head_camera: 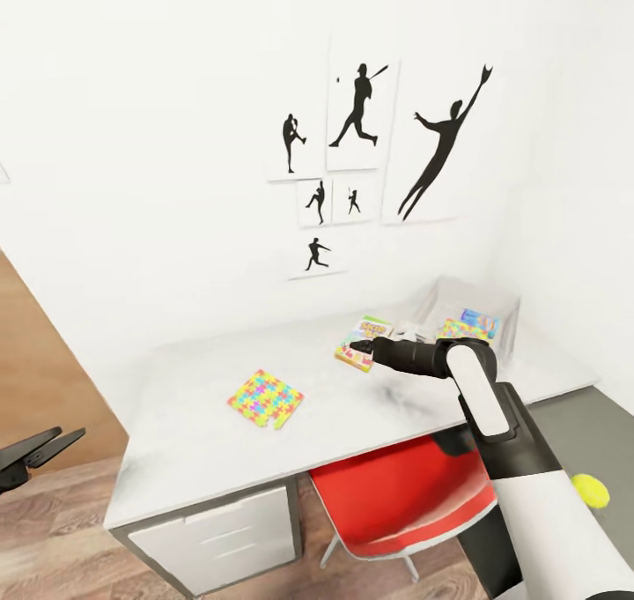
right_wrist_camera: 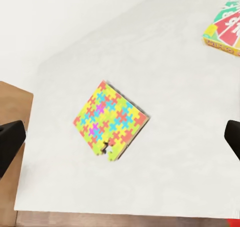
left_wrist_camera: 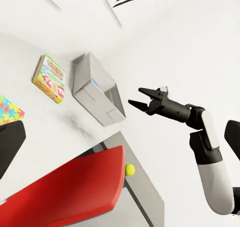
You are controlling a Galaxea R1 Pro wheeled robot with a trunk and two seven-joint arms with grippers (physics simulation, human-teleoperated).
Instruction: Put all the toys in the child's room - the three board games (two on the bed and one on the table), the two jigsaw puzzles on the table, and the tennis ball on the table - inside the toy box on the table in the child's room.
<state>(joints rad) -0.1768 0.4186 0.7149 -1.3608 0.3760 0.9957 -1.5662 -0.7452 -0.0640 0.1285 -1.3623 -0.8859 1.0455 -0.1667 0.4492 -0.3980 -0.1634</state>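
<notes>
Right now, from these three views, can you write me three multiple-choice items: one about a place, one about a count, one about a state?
1. Where does the tennis ball lie?
A. on the white table
B. on the dark grey surface beside the table
C. on the red chair

2. How many jigsaw puzzles lie on the table outside the toy box?
A. one
B. two
C. three

3. What is the state of the right gripper?
A. shut on the tennis ball
B. shut on a jigsaw puzzle
C. open and empty

Key:
1 B: the ball sits on the grey surface, lower than the table top.
2 A: a single jigsaw puzzle lies on the bare top.
3 C: the left wrist view shows its fingers spread with nothing between them.
</notes>
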